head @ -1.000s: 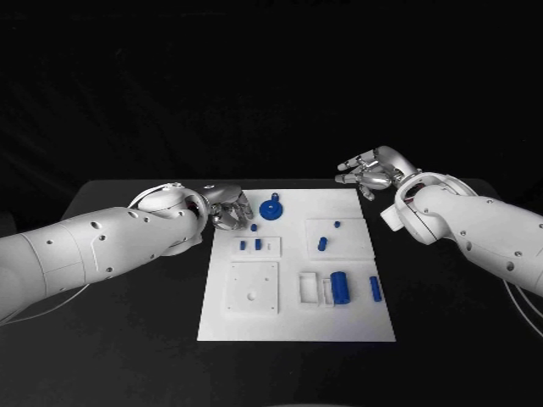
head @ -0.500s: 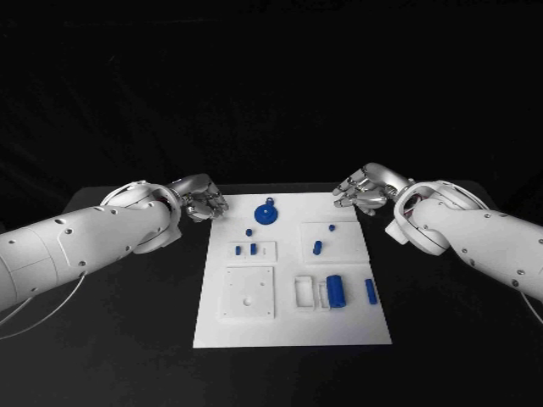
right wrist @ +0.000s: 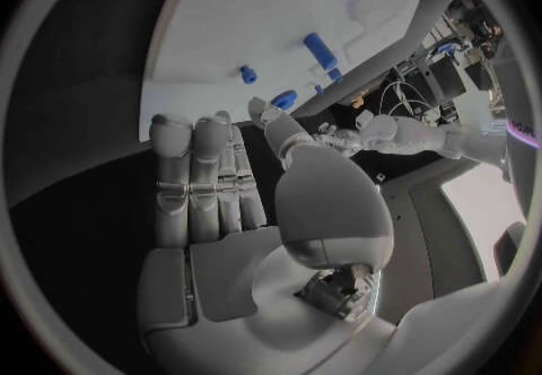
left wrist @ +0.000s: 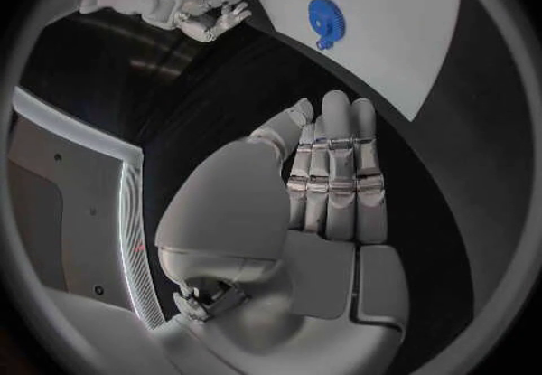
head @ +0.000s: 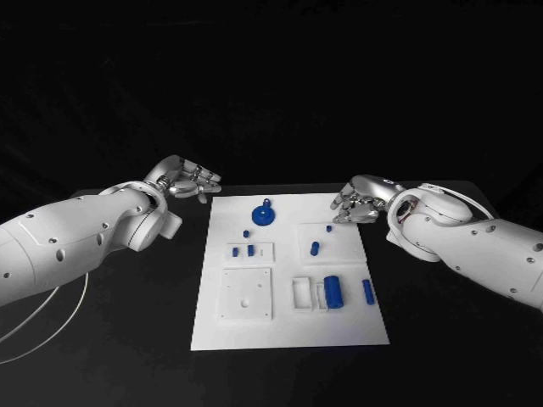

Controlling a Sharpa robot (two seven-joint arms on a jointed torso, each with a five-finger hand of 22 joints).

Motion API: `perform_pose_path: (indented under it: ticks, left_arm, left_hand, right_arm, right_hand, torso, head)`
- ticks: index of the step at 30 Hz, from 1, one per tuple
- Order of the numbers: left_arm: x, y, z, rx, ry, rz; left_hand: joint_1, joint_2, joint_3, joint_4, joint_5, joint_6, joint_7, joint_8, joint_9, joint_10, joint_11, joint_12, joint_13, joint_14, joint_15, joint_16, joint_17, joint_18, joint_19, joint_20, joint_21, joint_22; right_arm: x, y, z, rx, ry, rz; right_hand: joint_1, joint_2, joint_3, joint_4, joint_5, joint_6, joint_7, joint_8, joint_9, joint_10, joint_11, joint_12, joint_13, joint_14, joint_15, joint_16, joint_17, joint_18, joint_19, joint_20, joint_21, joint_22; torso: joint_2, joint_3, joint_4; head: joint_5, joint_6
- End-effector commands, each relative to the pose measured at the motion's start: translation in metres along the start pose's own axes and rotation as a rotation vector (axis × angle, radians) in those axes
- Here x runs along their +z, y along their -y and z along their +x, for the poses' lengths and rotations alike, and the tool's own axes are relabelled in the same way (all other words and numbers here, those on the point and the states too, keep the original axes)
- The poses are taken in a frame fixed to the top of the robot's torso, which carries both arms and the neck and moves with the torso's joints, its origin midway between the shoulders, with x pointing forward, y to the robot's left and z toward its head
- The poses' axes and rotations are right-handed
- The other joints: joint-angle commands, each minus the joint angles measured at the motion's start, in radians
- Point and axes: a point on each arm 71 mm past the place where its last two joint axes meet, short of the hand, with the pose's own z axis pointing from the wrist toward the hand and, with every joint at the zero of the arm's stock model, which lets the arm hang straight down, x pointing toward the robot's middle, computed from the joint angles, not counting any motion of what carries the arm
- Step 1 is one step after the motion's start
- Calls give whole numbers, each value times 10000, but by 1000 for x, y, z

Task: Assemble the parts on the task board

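The white task board [head: 345,326] lies in the middle of the table. On it are a blue gear [head: 263,215] at the far end, a small blue peg [head: 247,231], two short blue pieces [head: 243,251] in a recessed block, a blue pin [head: 315,248], a thick blue cylinder [head: 334,290] and a blue bar [head: 368,291]. My left hand [head: 188,182] hovers off the board's far left corner, fingers straight and holding nothing [left wrist: 328,185]. My right hand [head: 355,203] hangs at the far right corner, also holding nothing [right wrist: 215,185].
A white square plate [head: 247,294] with holes and a white slotted holder [head: 306,292] sit on the near half of the board. Black table [head: 125,339] surrounds the board on both sides. A pale cable [head: 64,314] loops under my left arm.
My left hand has drawn back from the board's left edge near the gear to outside its far left corner. My right hand has come down to the far right corner.
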Motion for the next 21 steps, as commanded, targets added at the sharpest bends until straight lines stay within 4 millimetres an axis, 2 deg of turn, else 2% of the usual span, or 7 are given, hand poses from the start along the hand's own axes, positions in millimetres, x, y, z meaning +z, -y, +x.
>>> perform_pose_path:
  ticks: [1,5,8,11,14,15,21]
  left_arm:
    - [-2,5,-3,-1426,487,423]
    - [-6,8,-2,-1793,460,593]
    - [-7,9,-1,-1953,471,655]
    - [-8,10,0,-2061,459,709]
    - [-8,11,1,-2123,448,737]
    - [-9,11,1,-2142,448,740]
    - [-9,11,0,-2190,473,740]
  left_hand:
    - [-3,79,-96,-2,-17,-15,35,-60,-15,-35,60,0,-7,-184,67,-712,-224,-235,-227,56,-356,-212]
    - [41,92,-190,-31,12,-25,54,-58,-14,-90,120,-7,-11,-293,267,-2564,-846,-301,-519,229,-1124,-758]
    - [67,141,-272,-70,28,-12,68,-57,-11,-115,156,0,-8,305,374,-4367,-1311,-306,-480,349,-1684,-1298]
    - [87,197,-355,-101,39,-10,65,-53,-13,-112,152,-3,-9,606,375,-5022,-1245,-313,-462,345,-1645,-1511]
    - [87,197,-355,-101,39,-10,65,-53,-13,-112,152,-3,-9,606,375,-5022,-1245,-313,-462,345,-1645,-1511]
    - [92,245,-423,-140,42,-8,67,-59,-18,-126,154,8,-5,778,382,-5499,-1040,-322,-481,346,-1647,-1658]
    - [108,263,-438,-167,57,15,61,-54,-14,-114,152,-3,-10,831,381,-5637,-946,-322,-472,345,-1632,-1674]
  right_arm:
    - [-1,-2,3,-1189,-102,260]
    - [-1,-8,7,-1457,-136,189]
    - [-1,-12,10,-1532,-209,137]
    - [-1,-15,12,-1598,-339,83]
    - [-2,-18,15,-1622,-480,11]
    - [-2,-19,15,-1625,-537,-17]
    - [-3,-24,20,-1618,-802,-162]
  right_hand:
    - [-12,-105,41,42,-76,-12,-42,22,7,-103,10,-28,-11,-1,28,55,-15,91,516,49,24,-8]
    - [50,-232,142,195,-246,-48,-36,23,7,-136,21,-28,-7,-3,38,69,-47,91,520,59,30,-19]
    - [74,-294,238,265,-265,-55,-35,22,7,-127,22,-28,-7,-7,38,77,-61,83,522,58,33,-27]
    - [115,-361,329,333,-272,-56,-34,27,8,-134,23,-28,-8,-13,39,86,-76,78,519,58,28,-41]
    - [105,-369,335,355,-267,-46,-36,26,10,-131,23,-28,-6,-14,37,86,-80,79,516,58,8,-51]
    - [105,-369,335,355,-267,-46,-36,26,10,-131,23,-28,-6,-14,37,86,-80,79,516,58,8,-51]
    - [124,-405,483,346,66,2,-36,26,12,-120,20,-27,-8,-24,31,91,-88,68,516,52,18,-52]
  torso:
    - [1,-16,0]
    - [5,-18,4]
    - [4,-21,14]
    - [6,-21,13]
    - [9,-24,0]
    - [8,-19,-4]
    - [-1,2,-7]
  head:
    - [-6,4]
    - [27,19]
    - [40,11]
    - [67,5]
    - [110,18]
    - [118,14]
    - [148,12]
